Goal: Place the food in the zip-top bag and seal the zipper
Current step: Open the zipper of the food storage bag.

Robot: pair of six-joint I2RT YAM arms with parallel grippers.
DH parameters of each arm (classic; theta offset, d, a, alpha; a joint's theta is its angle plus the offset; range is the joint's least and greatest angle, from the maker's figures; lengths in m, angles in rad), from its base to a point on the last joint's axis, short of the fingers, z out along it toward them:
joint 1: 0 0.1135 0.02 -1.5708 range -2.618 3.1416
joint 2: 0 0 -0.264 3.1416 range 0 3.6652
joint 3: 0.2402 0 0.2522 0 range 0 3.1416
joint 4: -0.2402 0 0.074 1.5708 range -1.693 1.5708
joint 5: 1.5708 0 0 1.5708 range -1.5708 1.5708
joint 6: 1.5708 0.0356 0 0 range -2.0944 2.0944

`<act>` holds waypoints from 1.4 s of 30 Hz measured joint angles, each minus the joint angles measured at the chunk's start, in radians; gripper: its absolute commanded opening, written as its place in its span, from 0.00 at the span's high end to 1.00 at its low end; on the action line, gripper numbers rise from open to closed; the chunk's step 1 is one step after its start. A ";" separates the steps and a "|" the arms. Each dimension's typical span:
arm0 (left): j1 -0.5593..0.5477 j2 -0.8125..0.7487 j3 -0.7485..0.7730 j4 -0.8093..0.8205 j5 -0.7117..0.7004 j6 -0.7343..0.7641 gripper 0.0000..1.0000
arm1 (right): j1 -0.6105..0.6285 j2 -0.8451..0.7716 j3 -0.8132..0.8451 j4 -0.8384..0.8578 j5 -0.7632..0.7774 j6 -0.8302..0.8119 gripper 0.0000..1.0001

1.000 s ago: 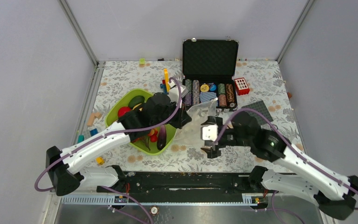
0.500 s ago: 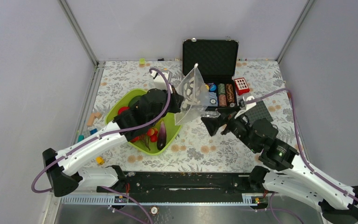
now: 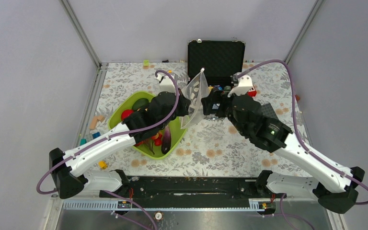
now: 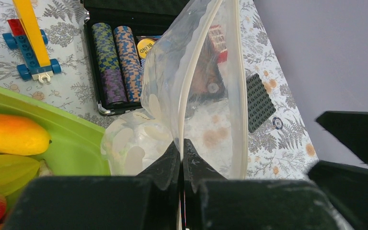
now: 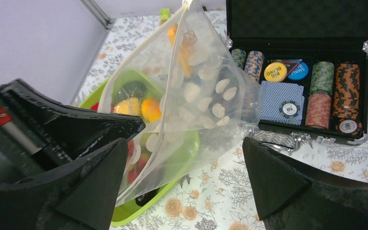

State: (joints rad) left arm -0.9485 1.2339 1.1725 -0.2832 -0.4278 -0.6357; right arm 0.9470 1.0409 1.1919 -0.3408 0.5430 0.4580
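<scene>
The zip-top bag (image 3: 195, 93) hangs in the air over the table's middle, clear with cream dots, its mouth gaping (image 4: 206, 72). My left gripper (image 3: 188, 110) is shut on one edge of the bag's rim (image 4: 182, 143). Just right of the bag is my right gripper (image 3: 206, 106), open wide, with the bag's lower part (image 5: 196, 91) in front of and between its fingers, untouched. The food (image 3: 146, 139) lies in the lime-green tray (image 3: 120, 109): red, dark green, purple and an orange-yellow piece (image 4: 12, 134). Some of it shows through the bag (image 5: 148, 109).
A black case (image 3: 215, 55) stands open at the back with striped poker chips (image 5: 316, 86). Behind the tray stands a yellow and blue brick vehicle (image 4: 28, 43). A dark studded plate (image 3: 270, 111) lies at the right. Small blocks (image 3: 96, 122) sit left of the tray.
My left gripper has lifted the bag a little higher in the air. The right arm swung from the near side up and back, and now faces the bag with its jaws wide.
</scene>
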 measured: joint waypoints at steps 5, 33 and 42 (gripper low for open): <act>-0.002 0.000 0.000 0.002 0.000 -0.020 1.00 | 0.000 0.125 0.033 -0.038 0.021 0.002 0.09; -0.021 -0.110 -0.054 -0.016 -0.020 -0.058 0.89 | -0.090 -0.102 0.007 -0.278 0.034 -0.053 1.00; -0.023 0.022 -0.157 0.099 0.340 -0.071 0.05 | -0.119 -0.126 0.007 -0.539 -0.006 -0.092 0.98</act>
State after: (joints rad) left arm -0.9714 1.2556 1.0153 -0.1844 -0.0875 -0.7063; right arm 0.8284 0.9146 1.1992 -0.8799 0.5369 0.3660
